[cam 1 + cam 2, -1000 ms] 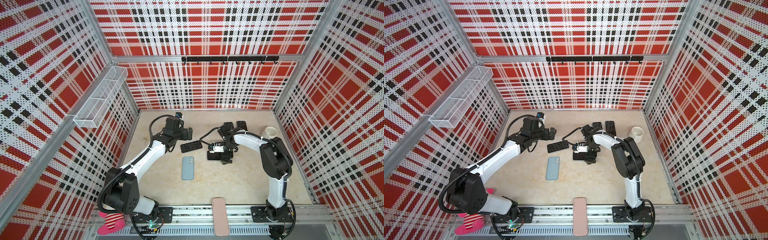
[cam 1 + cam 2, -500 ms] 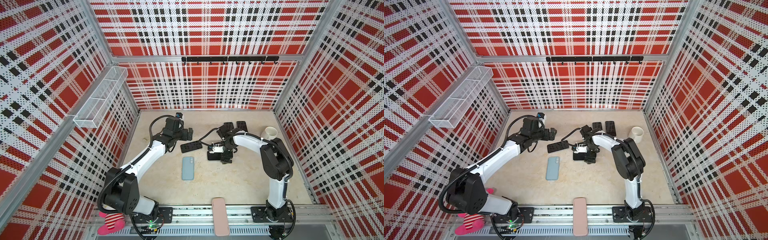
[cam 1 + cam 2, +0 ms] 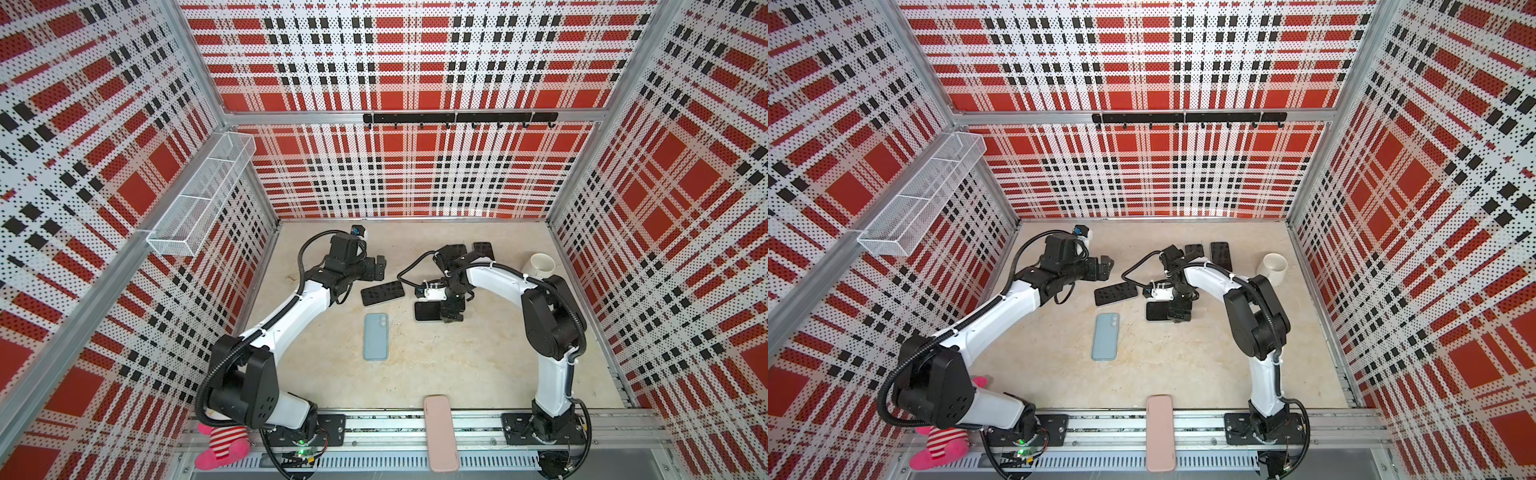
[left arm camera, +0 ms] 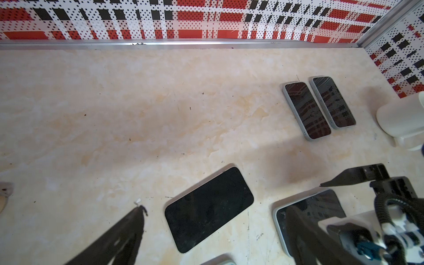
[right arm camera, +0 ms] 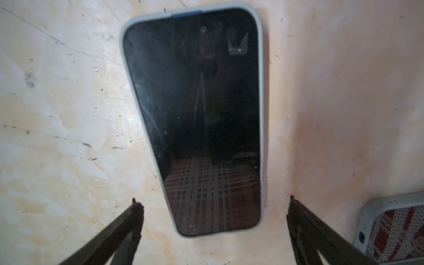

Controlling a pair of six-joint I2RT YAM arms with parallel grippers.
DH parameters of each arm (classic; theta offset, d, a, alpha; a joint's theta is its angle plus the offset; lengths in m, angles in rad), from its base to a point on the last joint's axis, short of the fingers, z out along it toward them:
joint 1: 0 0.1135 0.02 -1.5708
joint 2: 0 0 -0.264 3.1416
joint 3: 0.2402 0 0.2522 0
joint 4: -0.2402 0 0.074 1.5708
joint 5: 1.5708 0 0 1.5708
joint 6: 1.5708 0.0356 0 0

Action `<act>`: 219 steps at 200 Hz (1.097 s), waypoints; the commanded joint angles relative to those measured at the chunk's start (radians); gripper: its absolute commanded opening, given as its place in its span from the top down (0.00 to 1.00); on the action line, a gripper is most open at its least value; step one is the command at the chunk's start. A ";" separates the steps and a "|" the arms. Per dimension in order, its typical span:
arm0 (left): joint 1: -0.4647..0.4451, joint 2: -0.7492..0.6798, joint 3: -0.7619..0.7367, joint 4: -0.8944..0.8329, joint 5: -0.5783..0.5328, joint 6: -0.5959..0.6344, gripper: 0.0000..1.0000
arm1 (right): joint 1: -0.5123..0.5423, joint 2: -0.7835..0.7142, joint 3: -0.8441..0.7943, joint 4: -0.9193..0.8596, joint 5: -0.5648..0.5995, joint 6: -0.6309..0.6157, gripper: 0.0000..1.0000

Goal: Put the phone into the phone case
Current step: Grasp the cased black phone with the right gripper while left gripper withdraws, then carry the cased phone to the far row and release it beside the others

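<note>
Phone (image 5: 195, 119) with dark screen, faint plaid reflection

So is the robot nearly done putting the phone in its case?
Nearly, it seems. The phone already lies inside its grey case, under the open right claw. The left claw is open too, holding nothing. Remaining: maybe pressing down the end where blue shows.

Tabletop (image 3: 478, 365) is a smooth beige marble-look surface, pretty scuffed and speckled. The phone (image 5: 195, 114) in the right wrist view has a glossy, smudged black screen inside a matt pale-grey case (image 5: 262, 103), and the wall basket (image 3: 199, 199) is white metal mesh.
</note>
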 commanded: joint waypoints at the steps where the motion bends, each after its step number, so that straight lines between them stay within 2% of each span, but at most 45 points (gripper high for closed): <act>1: 0.021 -0.001 -0.013 0.020 0.022 -0.002 0.02 | -0.003 0.041 0.028 -0.041 -0.026 -0.030 0.00; 86: 0.024 0.015 -0.015 0.023 0.027 -0.004 0.02 | -0.014 0.076 0.000 -0.016 0.007 0.011 0.00; 119: 0.024 0.013 -0.016 0.024 0.024 -0.003 0.02 | -0.013 0.048 -0.004 -0.013 0.005 0.022 0.16; 148: 0.024 0.009 -0.022 0.033 0.029 -0.006 0.02 | -0.013 0.036 0.013 -0.022 0.051 0.036 0.19; 179: 0.024 0.007 -0.026 0.041 0.026 -0.012 0.02 | -0.011 -0.016 0.030 -0.015 0.040 0.073 0.23; 219: 0.024 0.010 -0.027 0.044 0.029 -0.016 0.02 | -0.011 -0.078 0.026 -0.007 0.081 0.147 0.25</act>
